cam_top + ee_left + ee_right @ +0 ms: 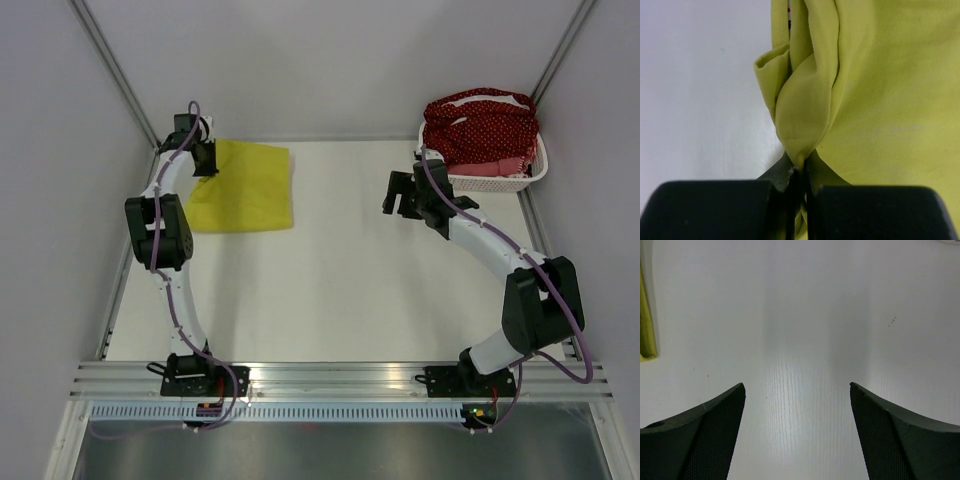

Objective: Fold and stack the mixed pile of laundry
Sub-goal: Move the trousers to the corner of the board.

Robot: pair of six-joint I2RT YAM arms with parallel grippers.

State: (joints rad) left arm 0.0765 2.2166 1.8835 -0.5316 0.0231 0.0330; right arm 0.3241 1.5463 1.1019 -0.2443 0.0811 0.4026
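Yellow-green garment (245, 188) lies flat, folded to a rectangle, far left, one edge pinched up into a bunched fold. Far right, dotted red cloth (480, 130) heaps over pink piece (490, 168).

Looked down on from high above and well back from the yellow-green garment (243, 186), taking in the whole table (350, 280); from the left wrist, pressed close against that garment (880, 100); from the right wrist, low over tabletop well right of it, sharing only its edge (646, 315).
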